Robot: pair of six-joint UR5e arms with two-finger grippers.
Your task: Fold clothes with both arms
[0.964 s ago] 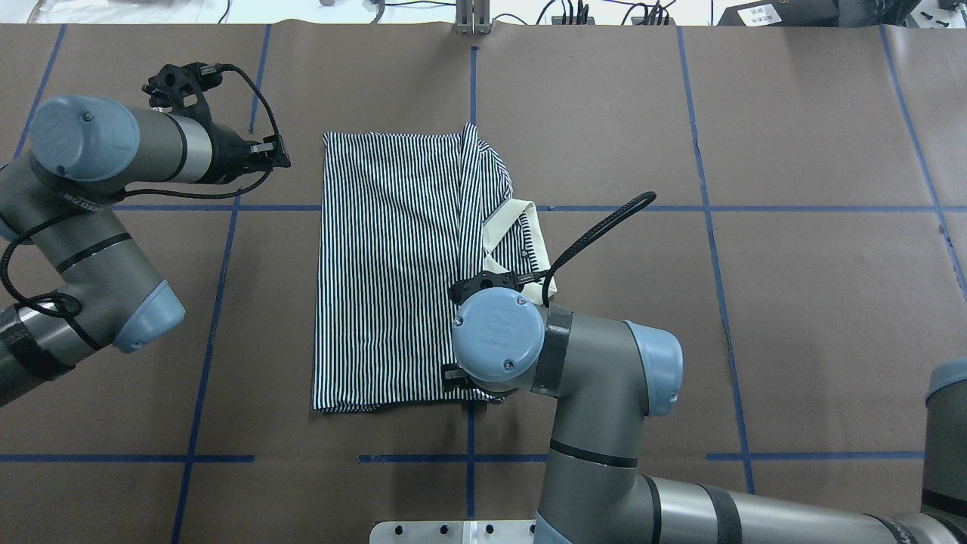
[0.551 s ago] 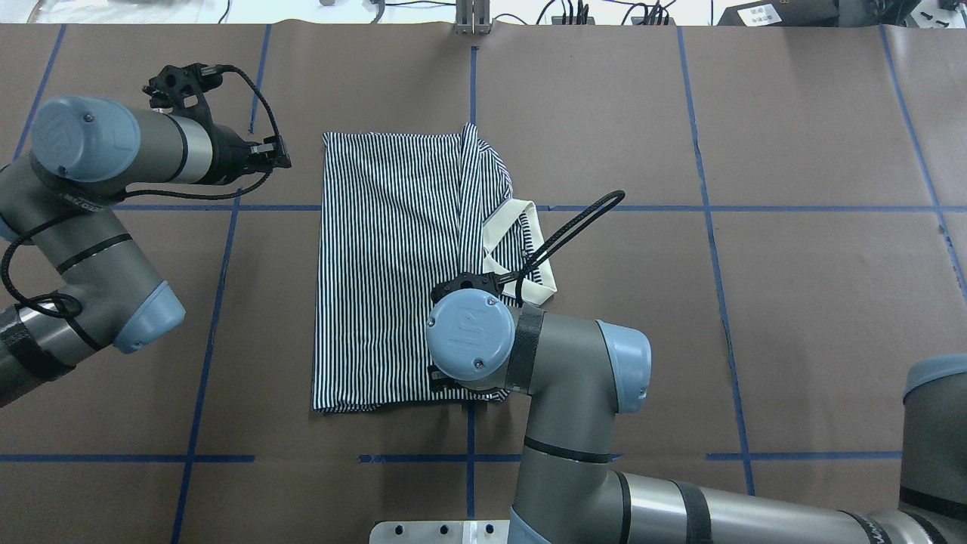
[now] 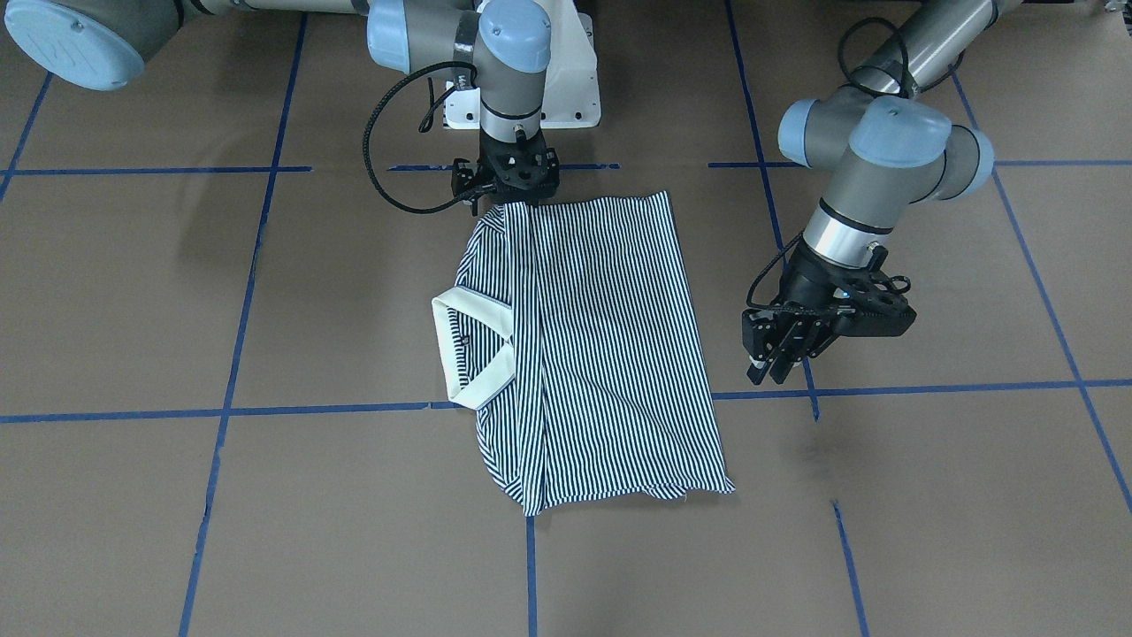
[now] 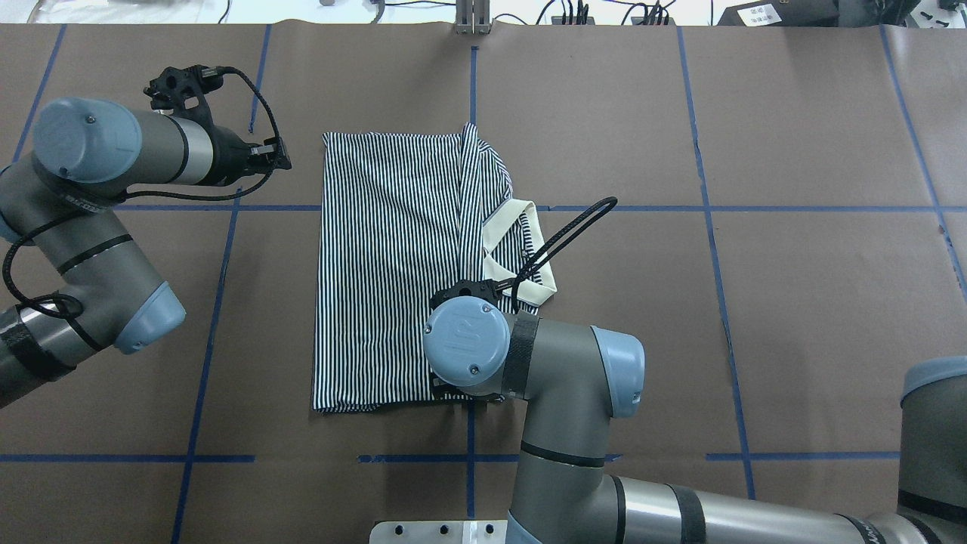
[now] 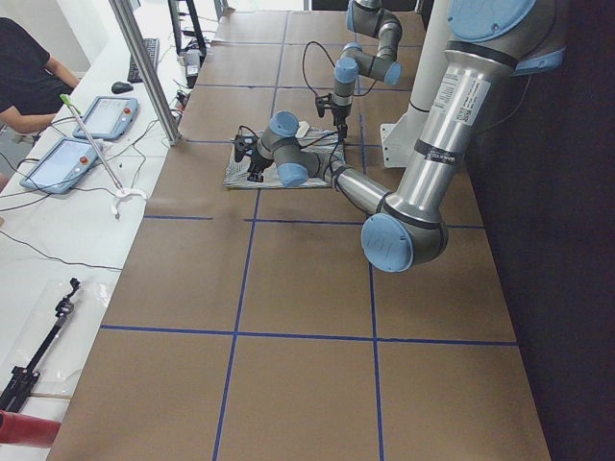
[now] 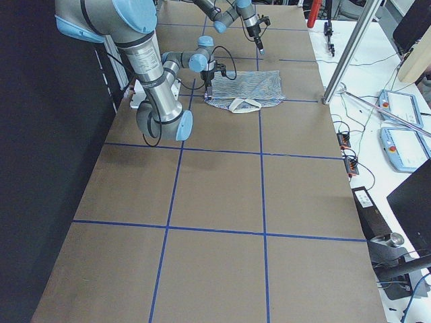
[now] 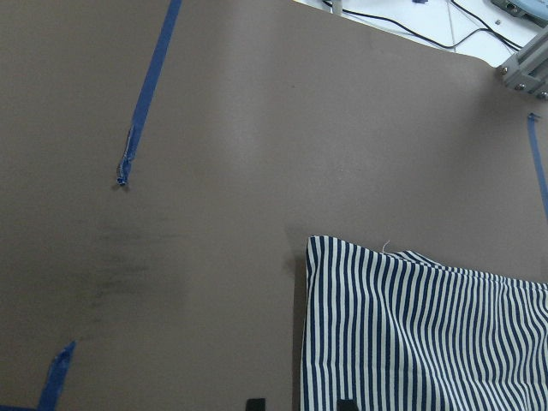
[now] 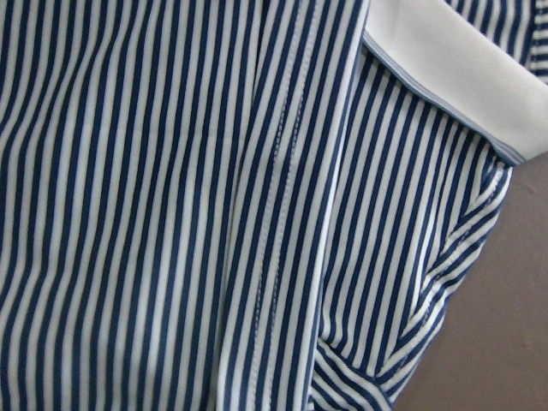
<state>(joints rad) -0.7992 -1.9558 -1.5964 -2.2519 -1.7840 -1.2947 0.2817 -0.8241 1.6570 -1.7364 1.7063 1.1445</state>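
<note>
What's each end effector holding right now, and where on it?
Left end effector: nothing, open beside the polo shirt. Right end effector: down at the shirt's robot-side edge; grip cannot be told.

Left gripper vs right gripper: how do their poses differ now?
The left gripper hangs tilted above bare table beside the shirt; the right gripper points straight down at the shirt's robot-side edge. The left's jaws stand apart, empty; whether the right's are open or closed cannot be told. Both are black.

Overhead and front cams face each other over the shirt (image 4: 393, 264). End cams sit far back; wrist cams look from close.
</note>
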